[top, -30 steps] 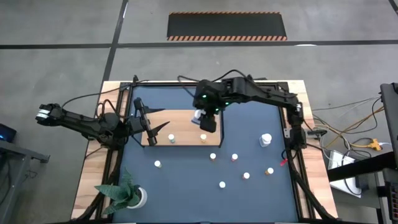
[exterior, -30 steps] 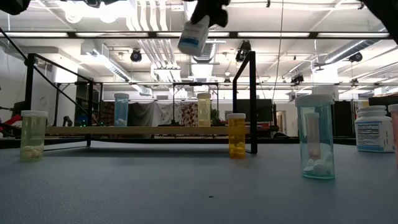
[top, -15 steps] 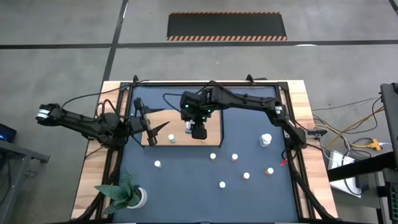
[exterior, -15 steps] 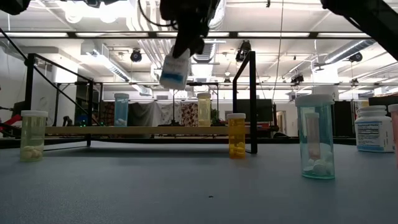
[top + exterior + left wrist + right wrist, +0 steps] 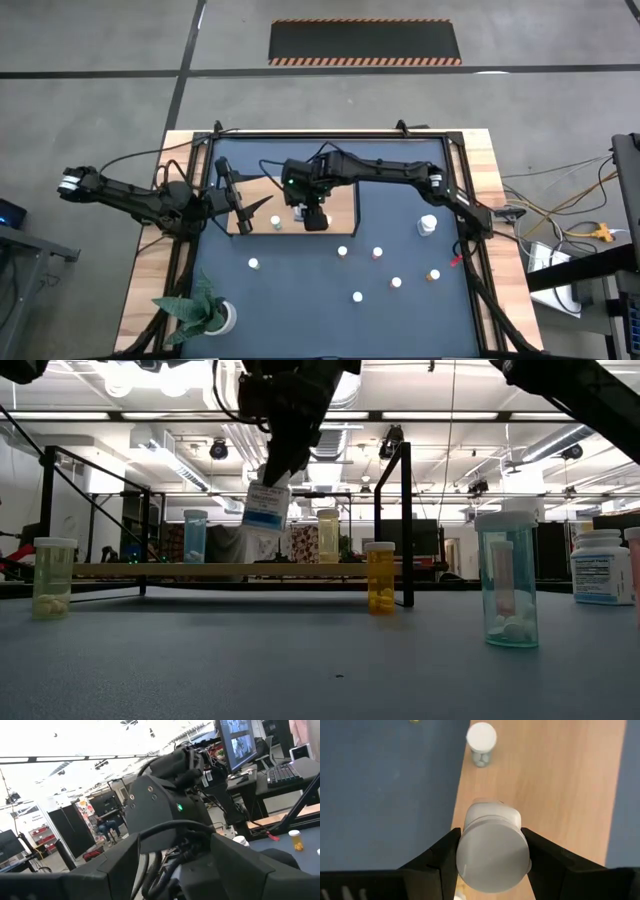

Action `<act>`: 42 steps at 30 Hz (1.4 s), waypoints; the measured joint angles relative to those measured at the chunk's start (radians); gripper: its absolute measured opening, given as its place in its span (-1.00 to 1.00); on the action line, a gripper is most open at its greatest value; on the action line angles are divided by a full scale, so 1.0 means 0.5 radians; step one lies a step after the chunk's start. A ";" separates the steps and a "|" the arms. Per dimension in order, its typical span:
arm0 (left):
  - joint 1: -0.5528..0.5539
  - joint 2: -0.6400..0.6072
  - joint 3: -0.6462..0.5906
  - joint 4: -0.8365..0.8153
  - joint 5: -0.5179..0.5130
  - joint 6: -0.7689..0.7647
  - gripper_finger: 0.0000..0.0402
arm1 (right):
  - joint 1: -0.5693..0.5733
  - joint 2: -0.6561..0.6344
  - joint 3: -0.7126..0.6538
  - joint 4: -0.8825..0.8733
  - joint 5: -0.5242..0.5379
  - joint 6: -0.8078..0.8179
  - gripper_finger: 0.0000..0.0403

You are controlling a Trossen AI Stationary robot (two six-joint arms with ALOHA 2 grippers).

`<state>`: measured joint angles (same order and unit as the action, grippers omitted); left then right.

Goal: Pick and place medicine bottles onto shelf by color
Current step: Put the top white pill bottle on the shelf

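Note:
My right gripper (image 5: 492, 857) reaches over the light-brown wooden shelf (image 5: 340, 192) and is shut on a larger white medicine bottle (image 5: 265, 510) with a white and blue label. A small bottle with a white top (image 5: 481, 740) stands on the shelf board (image 5: 560, 795) beside it. The low view shows a bluish bottle (image 5: 195, 535) and a yellowish bottle (image 5: 327, 535) standing on the board. Several small bottles (image 5: 377, 253) and one larger white bottle (image 5: 428, 225) stand on the dark blue table. My left gripper (image 5: 245, 205) waits open at the shelf's left end. My right gripper pinches the white bottle's cap (image 5: 492, 835) between its two fingers (image 5: 437, 857), coming from above and pointing down. The bottle hangs tilted below the fingers, lifted clear, just above the shelf board (image 5: 150, 570).
A white pot with a green plant (image 5: 212, 315) stands at the table's near left corner. An orange bottle (image 5: 380, 577) and a clear bluish bottle (image 5: 507, 580) stand on the table in front of the shelf. The shelf's black frame ends (image 5: 407, 525) rise above the board.
My right gripper has carried the white bottle toward the table's left edge along the shelf and downward. The bottle hung high above the shelf a second ago. It now hangs low, close over the board, still tilted.

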<state>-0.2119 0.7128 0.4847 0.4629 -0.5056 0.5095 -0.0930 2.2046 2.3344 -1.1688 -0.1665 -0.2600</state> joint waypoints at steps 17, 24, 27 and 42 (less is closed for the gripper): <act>0.001 -0.001 0.000 0.002 -0.001 0.000 0.13 | 0.060 0.080 0.000 0.057 0.022 0.185 -0.14; 0.001 -0.002 0.000 0.001 -0.001 0.000 0.13 | 0.065 0.080 -0.001 0.049 0.022 0.210 -0.14; 0.001 -0.002 0.000 0.001 -0.001 0.000 0.13 | 0.068 0.090 -0.002 0.053 0.025 0.208 -0.14; 0.000 -0.004 0.000 0.001 -0.001 0.001 0.13 | 0.079 0.132 -0.005 0.046 0.109 0.100 0.01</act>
<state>-0.2119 0.7109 0.4847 0.4633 -0.5060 0.5098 -0.0533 2.2704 2.3318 -1.1460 -0.1118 -0.2102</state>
